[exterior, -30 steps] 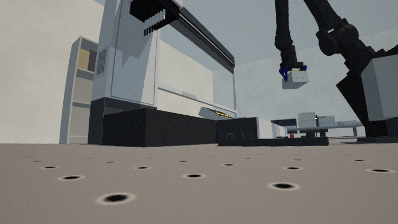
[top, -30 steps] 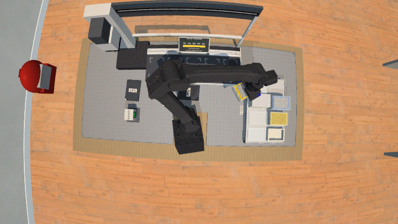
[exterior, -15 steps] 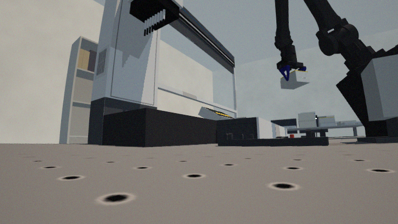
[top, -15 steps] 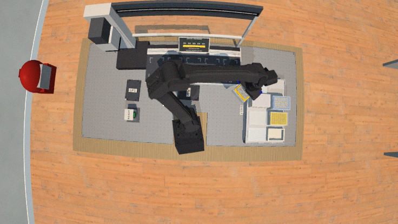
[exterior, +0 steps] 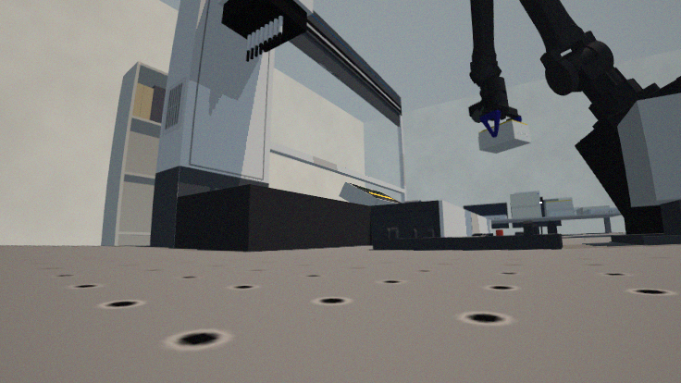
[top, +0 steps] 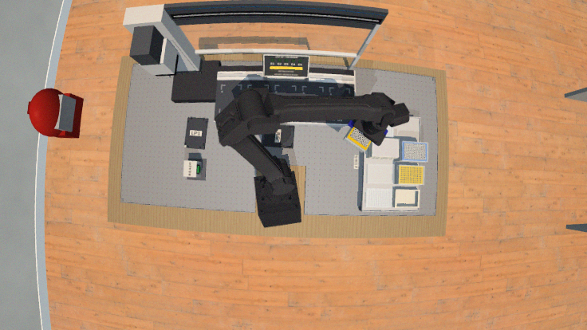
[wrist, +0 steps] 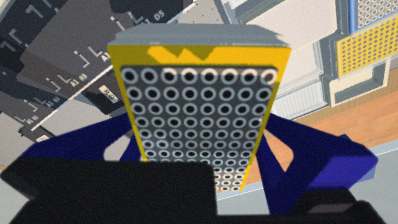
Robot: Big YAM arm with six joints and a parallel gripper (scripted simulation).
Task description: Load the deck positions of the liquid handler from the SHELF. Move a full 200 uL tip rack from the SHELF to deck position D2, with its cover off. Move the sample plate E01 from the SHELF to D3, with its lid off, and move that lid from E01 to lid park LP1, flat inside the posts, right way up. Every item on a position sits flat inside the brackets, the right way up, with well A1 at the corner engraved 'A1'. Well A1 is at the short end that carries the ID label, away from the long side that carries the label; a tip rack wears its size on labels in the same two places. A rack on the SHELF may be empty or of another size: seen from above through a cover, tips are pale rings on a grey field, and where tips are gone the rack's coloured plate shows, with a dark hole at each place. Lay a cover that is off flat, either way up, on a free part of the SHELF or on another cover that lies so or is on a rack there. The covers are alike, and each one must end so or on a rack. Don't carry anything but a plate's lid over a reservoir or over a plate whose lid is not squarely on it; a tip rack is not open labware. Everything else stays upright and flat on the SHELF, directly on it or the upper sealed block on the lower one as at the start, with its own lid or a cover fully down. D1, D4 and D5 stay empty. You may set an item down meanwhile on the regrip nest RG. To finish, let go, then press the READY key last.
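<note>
Gripping a yellow tip rack (wrist: 200, 115) by its long sides, the gripper (wrist: 200, 160) is carrying it uncovered in the air, just off the shelf (top: 389, 207) corner nearest the deck (top: 287, 88). Pale rings are filling every visible place, so the rack is judged full. Placement at D2, the sample plate, its lid and the READY key (top: 198, 168) are all remaining. Labels and deck engravings are reading too small; the arm is hiding most deck positions.

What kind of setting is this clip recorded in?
Most likely a lab automation bench: a liquid handler with a labelled deck, a shelf of tip racks and plates, and a gripper carrying a yellow tip rack above a perforated table.
</note>
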